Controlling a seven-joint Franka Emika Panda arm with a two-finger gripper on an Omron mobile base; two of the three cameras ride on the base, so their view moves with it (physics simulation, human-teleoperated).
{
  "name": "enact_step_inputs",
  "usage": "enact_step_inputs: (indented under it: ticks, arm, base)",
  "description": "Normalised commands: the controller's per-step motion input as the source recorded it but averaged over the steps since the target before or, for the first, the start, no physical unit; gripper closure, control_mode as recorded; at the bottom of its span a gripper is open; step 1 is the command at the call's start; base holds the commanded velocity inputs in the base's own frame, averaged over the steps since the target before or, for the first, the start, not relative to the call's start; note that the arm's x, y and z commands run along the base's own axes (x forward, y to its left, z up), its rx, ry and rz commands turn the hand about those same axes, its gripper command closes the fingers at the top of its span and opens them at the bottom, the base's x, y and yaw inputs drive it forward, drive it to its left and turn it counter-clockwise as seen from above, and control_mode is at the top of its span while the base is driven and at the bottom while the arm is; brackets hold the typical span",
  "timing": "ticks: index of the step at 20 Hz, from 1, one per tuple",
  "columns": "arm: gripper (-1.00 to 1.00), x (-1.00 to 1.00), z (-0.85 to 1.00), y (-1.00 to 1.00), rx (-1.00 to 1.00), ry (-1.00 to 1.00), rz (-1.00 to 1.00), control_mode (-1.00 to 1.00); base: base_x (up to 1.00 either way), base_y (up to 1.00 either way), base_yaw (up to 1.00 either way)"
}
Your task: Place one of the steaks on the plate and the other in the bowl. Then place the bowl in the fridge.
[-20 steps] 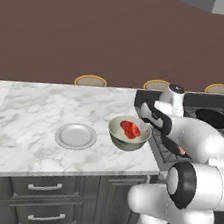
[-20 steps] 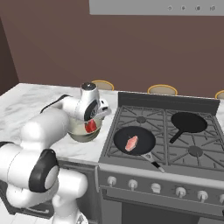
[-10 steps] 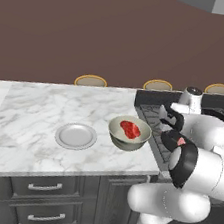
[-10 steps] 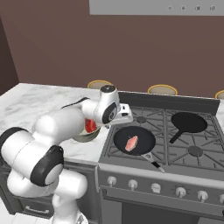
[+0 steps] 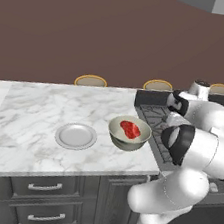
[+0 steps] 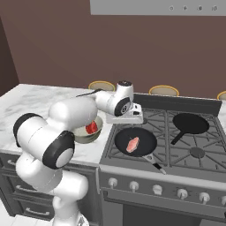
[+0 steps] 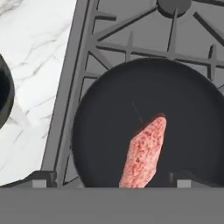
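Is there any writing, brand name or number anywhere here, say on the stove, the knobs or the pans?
None can be read.
The stove front and its knobs carry no legible marks.
The pan with the pink steak, the bowl and the plate are plain.

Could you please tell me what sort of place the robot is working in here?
A rendered home kitchen, by the look of it: a gas stove with pans, a marble counter over drawers.

glossy white rounded arm segments (image 6: 70,112), dark black joint rings between them, white boxy hand, small dark fingers (image 7: 41,179)
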Motion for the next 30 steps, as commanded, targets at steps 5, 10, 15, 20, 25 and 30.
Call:
enact_step_inputs:
  ticks: [5, 10, 15, 20, 25, 30]
  arm:
    - [-1.0, -0.02, 0.0, -0.34, 0.14, 0.12, -0.29, -1.0]
    - [-1.0, -0.1, -0.2, -0.11, 0.01, 0.0, -0.06, -1.0]
    - [-1.0, 0.0, -0.59, -0.05, -0.06, 0.03, -0.05, -1.0]
    - [-1.0, 0.0, -0.61, 0.0, -0.05, 0.04, -0.01, -1.0]
    - [-1.0, 0.0, -0.36, -0.09, 0.0, 0.09, -0.04, -1.0]
    - [-1.0, 0.0, -0.31, -0.02, 0.0, 0.08, -0.02, -1.0]
  base:
    - [0.0, 0.0, 0.0]
    - [0.0, 0.0, 0.0]
    - [0.0, 0.0, 0.0]
    - [0.0, 0.0, 0.0]
    - [0.0, 0.0, 0.0]
    - [0.0, 0.0, 0.0]
